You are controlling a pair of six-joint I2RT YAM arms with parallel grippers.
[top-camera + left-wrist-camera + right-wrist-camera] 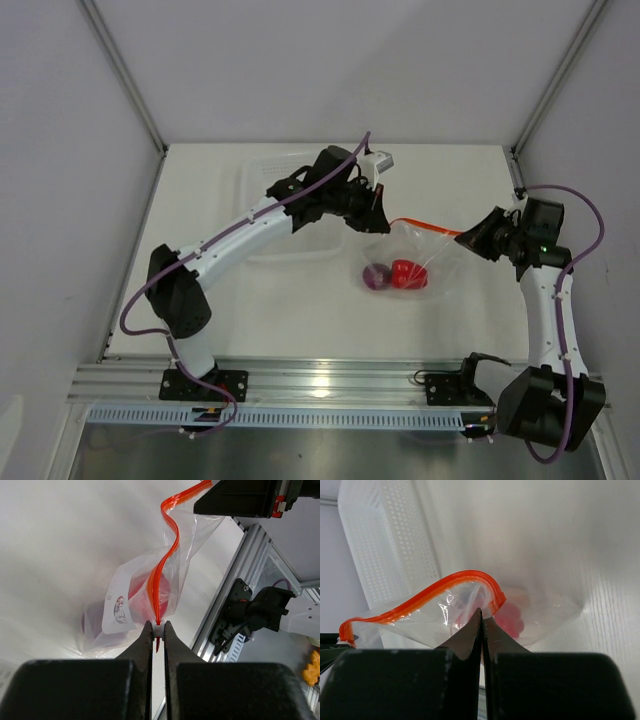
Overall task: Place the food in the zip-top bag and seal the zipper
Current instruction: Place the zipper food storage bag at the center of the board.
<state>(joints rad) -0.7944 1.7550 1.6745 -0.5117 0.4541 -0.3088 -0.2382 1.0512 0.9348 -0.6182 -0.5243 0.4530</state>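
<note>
Two grippers, left and right, pinch opposite ends of the zipper, which runs slack crosswise between them. The bag hangs below, food inside.

Clear zip-top bag holds red and purple food; orange zipper curves.

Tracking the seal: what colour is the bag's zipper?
The zipper is orange-red, clearest in the left wrist view.
</note>
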